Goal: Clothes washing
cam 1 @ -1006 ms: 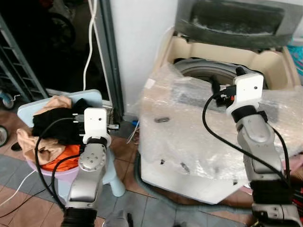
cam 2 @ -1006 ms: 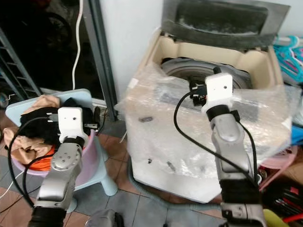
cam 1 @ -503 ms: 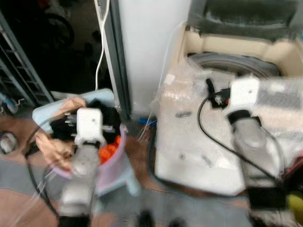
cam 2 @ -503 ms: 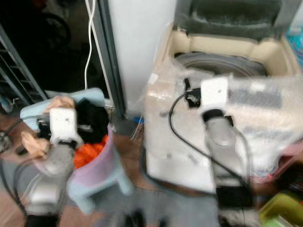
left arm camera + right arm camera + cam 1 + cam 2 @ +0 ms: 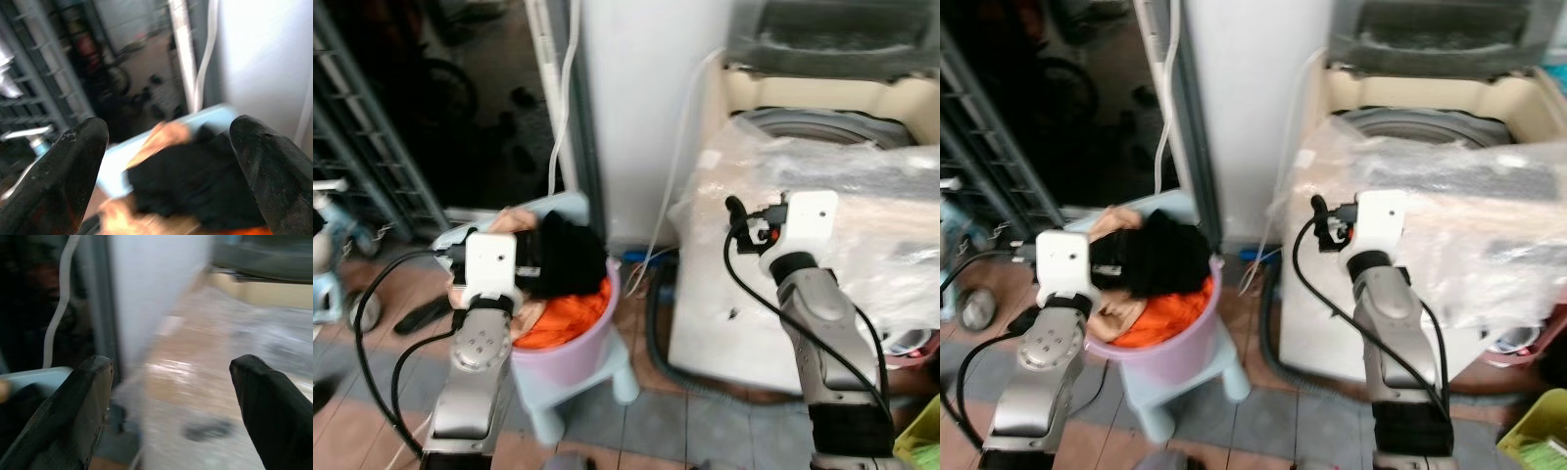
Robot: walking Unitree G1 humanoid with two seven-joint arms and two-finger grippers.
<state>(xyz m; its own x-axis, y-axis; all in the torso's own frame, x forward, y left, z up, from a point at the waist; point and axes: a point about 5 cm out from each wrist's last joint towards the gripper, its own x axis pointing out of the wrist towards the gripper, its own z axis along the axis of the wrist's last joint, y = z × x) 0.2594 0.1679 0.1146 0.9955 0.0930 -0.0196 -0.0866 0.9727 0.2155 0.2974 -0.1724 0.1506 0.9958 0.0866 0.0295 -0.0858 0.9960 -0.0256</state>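
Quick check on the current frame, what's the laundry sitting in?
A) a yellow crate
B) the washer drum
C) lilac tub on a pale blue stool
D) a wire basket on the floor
C: the black, orange and tan clothes are piled in the lilac tub, which rests on the pale blue stool beside the washing machine, ahead of the left end effector.

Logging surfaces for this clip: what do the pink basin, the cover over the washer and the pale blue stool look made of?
Pink basin: looks like moulded plastic, smooth, slightly translucent rim. Cover over the washer: thin clear plastic sheet, crinkled with shiny highlights, possibly bubble wrap. Pale blue stool: probably matte plastic, with rounded one-piece legs.
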